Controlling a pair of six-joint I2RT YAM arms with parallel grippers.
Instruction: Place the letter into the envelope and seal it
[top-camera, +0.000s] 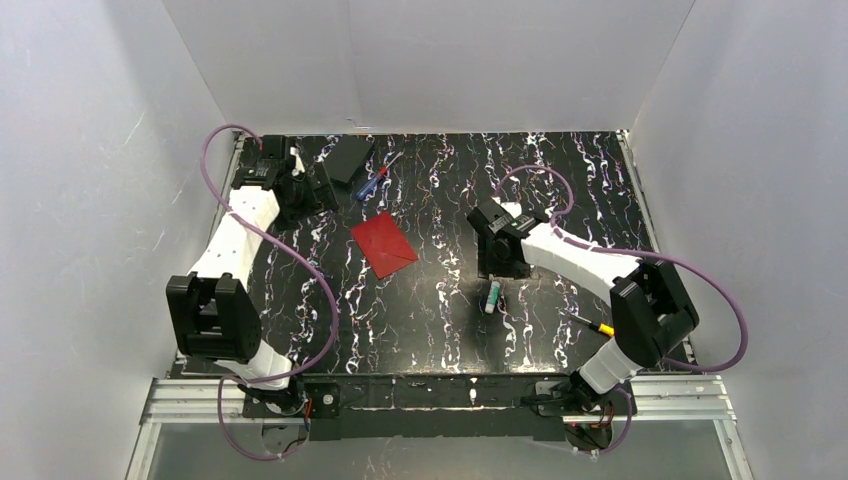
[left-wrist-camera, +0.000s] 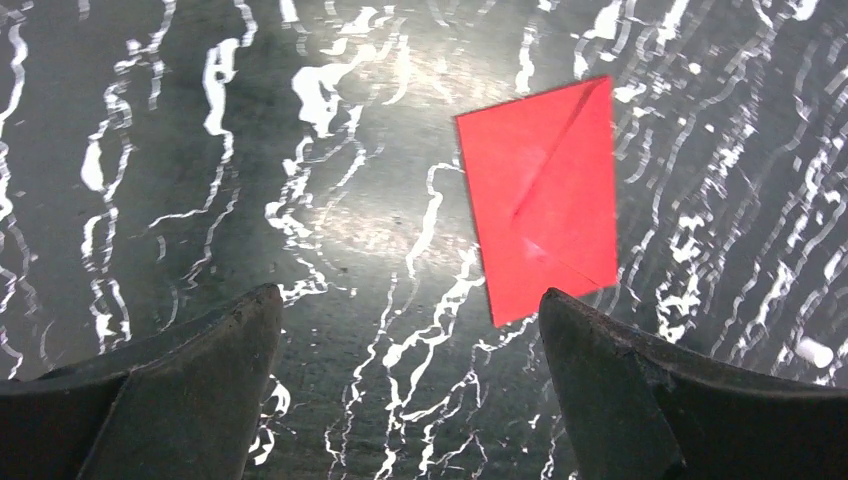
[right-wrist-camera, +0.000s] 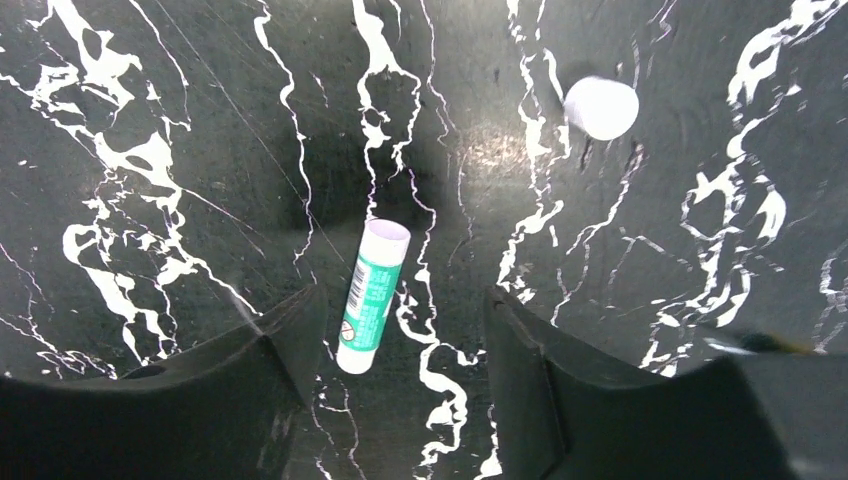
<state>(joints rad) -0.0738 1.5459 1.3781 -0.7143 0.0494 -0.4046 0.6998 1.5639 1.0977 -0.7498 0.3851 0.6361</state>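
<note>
The left pincer (left-wrist-camera: 410, 300) is hanging wide near the envelope (left-wrist-camera: 545, 195); the right pincer (right-wrist-camera: 404, 296) is hanging wide over seemingly a glue stick (right-wrist-camera: 373, 290).

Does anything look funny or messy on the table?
The glue stick lies on its side by the open right gripper, and a small white round piece, maybe its cap, sits apart from it. The red envelope lies crooked. No white letter shows in any view.
</note>
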